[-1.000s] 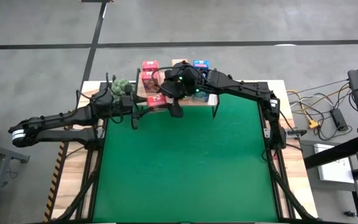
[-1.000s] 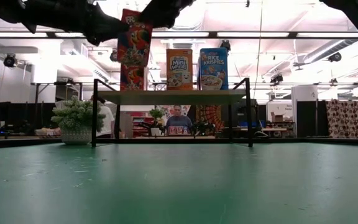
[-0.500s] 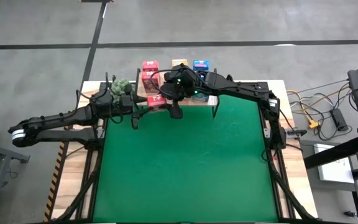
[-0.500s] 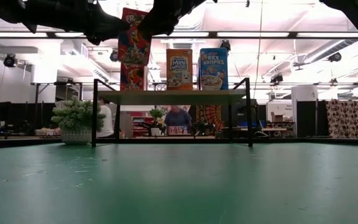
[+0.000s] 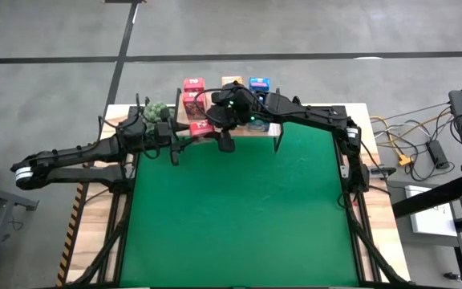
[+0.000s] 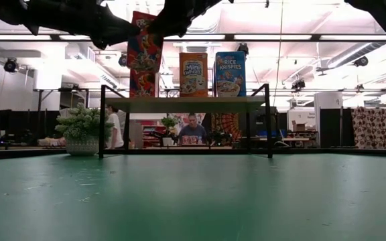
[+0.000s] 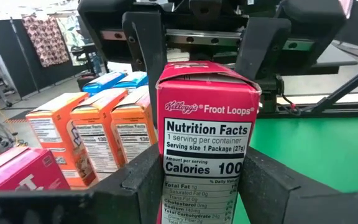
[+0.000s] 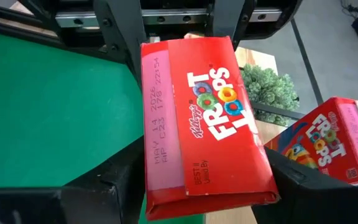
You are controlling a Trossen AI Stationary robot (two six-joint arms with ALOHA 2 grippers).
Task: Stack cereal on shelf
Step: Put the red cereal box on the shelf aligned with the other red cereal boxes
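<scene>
A pink-red Froot Loops box is held upright between both grippers, over another pink-red box that stands on the left end of the light wood shelf. I cannot tell whether the two boxes touch. My left gripper comes from the table's left and my right gripper from the right; both are shut on the held box. An orange box and a blue box stand on the shelf. More orange boxes and blue boxes show in the left wrist view. My left gripper pinches the box between its two fingers, one on each broad face, beside the Nutrition Facts side panel. The fingers come about level from the table's left. The box stands upright, clear of the mat. My right gripper pinches the same box between its two fingers, one on each side of the logo-printed side panel. It comes from the table's right, opposite the left gripper. The box is upright in the hold.
A small green plant stands left of the shelf, near my left arm. Another pink-red box shows beside the held one. The green mat stretches in front of the shelf. A person shows in the room beyond the table.
The held box has rocked a little between the two grippers and stands nearer upright now, still over the shelf's left end. My left gripper has kept its hold; my right gripper has closed in on the box.
</scene>
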